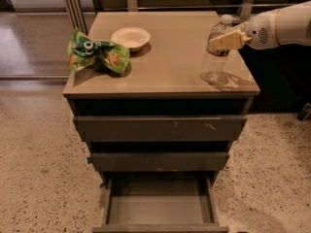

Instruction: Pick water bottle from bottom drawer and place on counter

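Observation:
The clear water bottle [215, 57] with a white cap stands upright on the tan counter [170, 64], near its right front corner. My gripper [226, 40] reaches in from the right on a white arm and is shut around the bottle's upper part, just below the cap. One tan finger [228, 41] lies across the bottle's front; the other is hidden behind it. The bottom drawer [159, 226] is pulled out below and its tray shows nothing inside.
A white bowl [130, 37] and a crumpled green snack bag [97, 56] lie on the counter's left half. The two upper drawers [160, 128] are slightly open. Speckled floor surrounds the cabinet. A dark unit stands to the right behind the arm.

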Controlling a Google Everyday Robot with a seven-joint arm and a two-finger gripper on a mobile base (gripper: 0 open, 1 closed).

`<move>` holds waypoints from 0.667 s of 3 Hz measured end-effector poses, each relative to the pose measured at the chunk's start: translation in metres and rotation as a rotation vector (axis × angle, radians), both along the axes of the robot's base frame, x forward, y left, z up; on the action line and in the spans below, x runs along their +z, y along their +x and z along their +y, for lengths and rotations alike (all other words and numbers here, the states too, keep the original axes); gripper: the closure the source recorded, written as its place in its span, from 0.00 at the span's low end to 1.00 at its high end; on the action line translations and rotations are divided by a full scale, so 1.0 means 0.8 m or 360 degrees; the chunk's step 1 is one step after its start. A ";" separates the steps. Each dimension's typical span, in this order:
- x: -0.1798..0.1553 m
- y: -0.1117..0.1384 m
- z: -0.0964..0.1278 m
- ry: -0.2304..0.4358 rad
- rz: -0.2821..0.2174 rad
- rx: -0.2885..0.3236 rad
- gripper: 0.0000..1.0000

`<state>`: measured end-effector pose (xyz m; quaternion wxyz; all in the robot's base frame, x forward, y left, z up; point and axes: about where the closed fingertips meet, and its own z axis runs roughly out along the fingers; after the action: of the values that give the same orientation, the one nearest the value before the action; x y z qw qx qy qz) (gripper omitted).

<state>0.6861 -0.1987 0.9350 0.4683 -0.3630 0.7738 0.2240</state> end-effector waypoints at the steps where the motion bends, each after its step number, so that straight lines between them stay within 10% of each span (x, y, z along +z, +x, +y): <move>1: 0.000 0.001 0.000 0.0003 0.0004 -0.0003 0.82; 2: 0.000 0.001 0.000 0.0003 0.0004 -0.0003 0.59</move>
<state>0.6867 -0.1987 0.9347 0.4679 -0.3615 0.7745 0.2248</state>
